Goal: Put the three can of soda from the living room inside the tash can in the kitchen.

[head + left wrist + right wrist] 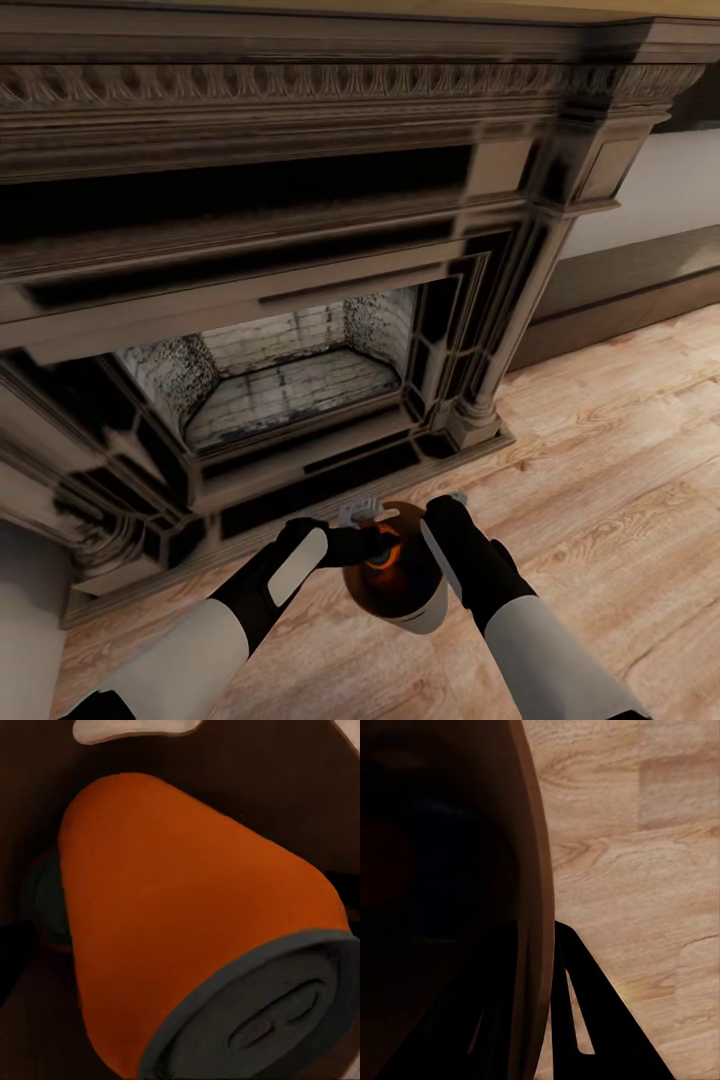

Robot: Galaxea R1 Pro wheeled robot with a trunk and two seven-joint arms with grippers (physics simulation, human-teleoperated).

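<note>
Smooth matt orange can (195, 930) with dull grey metal top, copper-brown bin (400, 590) softly glossy, floor (620, 450) light grained wood planks, fireplace (300, 200) dark carved wood

The left gripper (372, 532) has its fingertips hidden inside the trash can (425, 600), beyond them an orange soda can (187, 945) runs off the frame, and the right gripper's (440, 520) jaw gap cannot be told.

Home living room. Dark carved fireplace surround (300, 200) with ornate mantel moulding, pale brick firebox (290, 385) inside. Light wood plank floor (620, 450). Pale wall (660, 190) with dark skirting board beside the fireplace.
</note>
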